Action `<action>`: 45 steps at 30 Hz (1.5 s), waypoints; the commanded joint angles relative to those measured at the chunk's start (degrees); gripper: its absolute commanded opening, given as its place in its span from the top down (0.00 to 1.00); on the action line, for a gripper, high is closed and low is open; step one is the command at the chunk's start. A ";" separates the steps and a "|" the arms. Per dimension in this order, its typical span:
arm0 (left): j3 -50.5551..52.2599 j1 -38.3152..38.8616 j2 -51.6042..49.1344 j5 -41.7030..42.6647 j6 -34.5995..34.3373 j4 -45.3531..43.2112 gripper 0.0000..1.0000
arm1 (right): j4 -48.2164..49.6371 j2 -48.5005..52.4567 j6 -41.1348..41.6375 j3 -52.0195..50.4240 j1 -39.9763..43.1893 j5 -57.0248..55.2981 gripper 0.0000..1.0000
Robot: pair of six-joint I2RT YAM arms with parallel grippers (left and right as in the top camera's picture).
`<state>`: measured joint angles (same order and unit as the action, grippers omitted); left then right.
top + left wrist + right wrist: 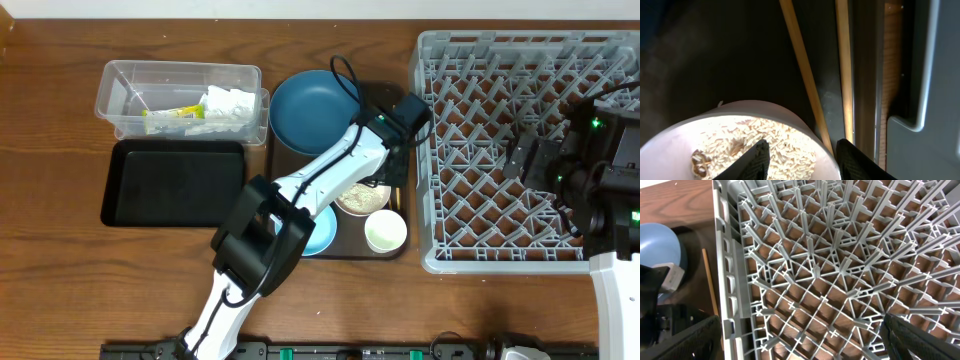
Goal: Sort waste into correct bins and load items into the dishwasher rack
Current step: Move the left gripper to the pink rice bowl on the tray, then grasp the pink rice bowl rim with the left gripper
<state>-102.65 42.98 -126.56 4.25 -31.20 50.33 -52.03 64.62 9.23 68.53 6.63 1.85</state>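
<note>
The cream bowl (362, 198) holding white rice (765, 140) sits on the brown serving tray. My left gripper (385, 175) (801, 150) is open, one finger over the rice and one outside the rim. Two wooden chopsticks (807, 75) lie beside the bowl, next to the grey dishwasher rack (427, 200) (725, 280). My right gripper (520, 158) (800, 325) is open and empty above the rack floor. The dark-blue bowl (310, 110) (660, 245), light-blue bowl (322, 232) and white cup (385, 231) are on the tray. The clear tub (110, 90) holds the wrapper (175, 113) and tissue (230, 103).
The shallow black tray (175, 180) lies in front of the clear tub at the left. The brown serving tray (345, 250) sits between it and the rack. My left arm stretches across the serving tray over the light-blue bowl.
</note>
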 commanded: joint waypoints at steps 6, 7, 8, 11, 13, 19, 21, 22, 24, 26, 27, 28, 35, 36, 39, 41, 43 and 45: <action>0.22 1.20 -2.60 -1.07 -0.63 0.11 0.62 | -0.31 -0.22 1.01 1.09 0.70 -0.33 0.01; 0.22 1.20 -2.60 -1.07 -0.63 0.11 0.66 | -0.31 -0.22 1.01 1.09 0.70 -0.33 0.01; 0.22 1.20 -2.60 -1.07 -0.63 0.11 0.70 | -0.28 -0.22 1.01 1.09 0.70 -0.33 0.01; 0.22 1.25 -2.60 -1.05 -0.61 0.11 0.78 | -0.28 -0.22 1.01 1.09 0.70 -0.33 0.01; 0.22 1.25 -2.60 -1.05 -0.63 0.11 0.81 | -0.28 -0.22 1.01 1.09 0.70 -0.33 0.01; 0.17 1.25 -2.56 -0.46 -0.57 0.15 0.94 | -0.28 -0.22 1.01 1.09 0.70 -0.33 0.01; -0.37 1.22 -2.47 -0.22 -0.33 0.96 0.94 | -0.28 -0.22 1.01 1.09 0.70 -0.33 0.01; -0.76 1.22 -2.43 -0.22 -0.33 1.57 0.94 | -0.26 -0.22 0.98 1.09 0.70 -0.33 0.01; -1.84 1.25 -1.97 -0.22 0.13 3.10 0.94 | -0.24 -0.22 0.98 1.09 0.70 -0.35 0.01; -2.75 1.25 -1.03 -0.17 0.79 4.57 0.94 | -0.24 -0.22 0.98 1.09 0.70 -0.33 0.01; -2.97 1.20 -0.48 -0.15 0.96 5.03 0.94 | -0.24 -0.22 0.98 1.09 0.70 -0.35 0.01; -3.08 1.18 0.46 -0.13 1.05 5.40 0.94 | -0.24 -0.22 0.98 1.09 0.70 -0.35 0.01; -3.10 0.85 8.04 1.22 3.50 6.38 0.94 | -0.22 -0.22 0.98 1.09 0.70 -0.33 0.01; -3.08 0.74 9.05 1.29 3.52 6.43 0.94 | -0.22 -0.22 0.98 1.09 0.70 -0.33 0.01; -3.08 0.04 12.00 1.31 3.52 7.10 0.94 | -0.24 -0.22 0.98 1.09 0.70 -0.33 0.01; -3.08 -0.87 13.94 1.33 3.50 8.07 0.94 | -0.24 -0.22 0.98 1.09 0.70 -0.33 0.01; -3.08 -2.29 15.76 1.55 3.50 9.73 0.94 | -0.24 -0.22 0.98 1.09 0.70 -0.33 0.01; -3.08 -4.26 17.25 2.54 3.52 11.65 0.94 | -0.24 -0.22 0.98 1.09 0.70 -0.33 0.01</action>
<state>-104.79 41.39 -111.46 6.09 -28.47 60.42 -52.18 64.62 9.26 68.53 6.63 1.74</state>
